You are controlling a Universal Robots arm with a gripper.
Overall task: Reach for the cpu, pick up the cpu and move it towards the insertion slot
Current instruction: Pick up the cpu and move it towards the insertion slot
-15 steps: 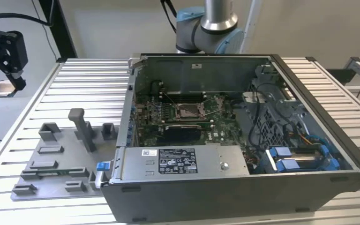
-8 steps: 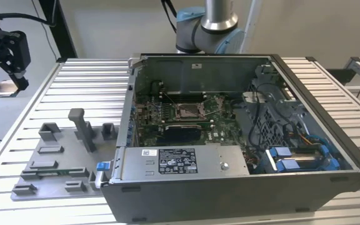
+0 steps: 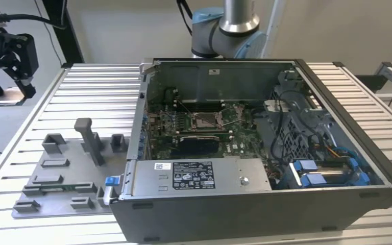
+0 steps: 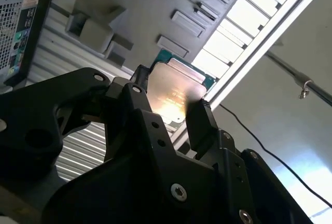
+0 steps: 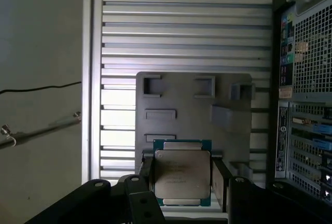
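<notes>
The cpu [image 5: 182, 175] is a flat square chip with a silvery face and a teal-green rim. It sits clamped between my gripper's [image 5: 182, 181] two black fingers, which press on its opposite edges. In the second wrist view the cpu [image 4: 174, 95] catches the light in the gripper [image 4: 166, 106]. In the exterior view my gripper [image 3: 14, 96] hangs beyond the table's edge at the exterior view's left, with the cpu [image 3: 9, 101] at its tips. The insertion slot [image 3: 206, 120], a metal-framed square socket, lies on the motherboard inside the open computer case, far from the gripper.
The grey fixture plate [image 3: 59, 176] with raised blocks and an upright post [image 3: 87, 138] lies on the slatted table between gripper and case. The open computer case [image 3: 250, 204] has tall walls. The arm's base [image 3: 224, 30] stands behind it.
</notes>
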